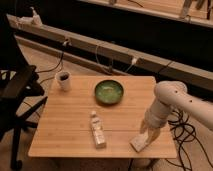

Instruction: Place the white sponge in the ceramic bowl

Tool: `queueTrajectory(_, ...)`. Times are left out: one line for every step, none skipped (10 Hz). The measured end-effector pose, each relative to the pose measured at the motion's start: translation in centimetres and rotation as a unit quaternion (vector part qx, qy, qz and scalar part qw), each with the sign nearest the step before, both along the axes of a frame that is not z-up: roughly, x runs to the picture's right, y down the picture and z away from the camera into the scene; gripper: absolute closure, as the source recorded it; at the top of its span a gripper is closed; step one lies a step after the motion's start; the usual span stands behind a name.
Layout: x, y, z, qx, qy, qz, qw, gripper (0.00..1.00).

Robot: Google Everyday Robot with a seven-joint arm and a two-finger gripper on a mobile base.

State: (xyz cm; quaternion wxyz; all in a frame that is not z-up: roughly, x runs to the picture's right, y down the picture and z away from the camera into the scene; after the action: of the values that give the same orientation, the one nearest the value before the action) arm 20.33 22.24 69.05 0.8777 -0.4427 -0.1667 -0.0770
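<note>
The white sponge (pixel 138 144) is a small cream block lying near the front right corner of the wooden table (pixel 70 125). My gripper (pixel 148 133) hangs from the white arm directly over the sponge's right end, pointing down, still some way above it. The ceramic bowl (pixel 109 92) is green and glossy and stands at the back middle of the table, well behind and left of the sponge. Nothing shows inside it.
A white labelled bottle (pixel 97 131) lies on the table left of the sponge. A small white mug (pixel 63 80) stands at the back left corner. A black office chair (pixel 19 92) stands left of the table. Cables (pixel 186 131) lie on the floor at the right.
</note>
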Motion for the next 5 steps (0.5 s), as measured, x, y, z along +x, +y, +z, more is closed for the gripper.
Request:
queueTrajectory(-0.3, 0.1, 0.4, 0.021, 0.009, -0.008, 0.9997, 0.28)
queueTrajectory(-0.4, 0.5, 0.8, 0.033, 0.014, -0.013, 0.9993, 0.23)
queueTrajectory(-0.3, 1.0, 1.3, 0.046, 0.024, -0.020, 0.9985, 0.20)
queueTrajectory(-0.6, 1.3, 2.1, 0.064, 0.032, -0.029, 0.9970, 0.20)
queueTrajectory(-0.6, 1.5, 2.6, 0.074, 0.038, -0.033, 0.9960, 0.20)
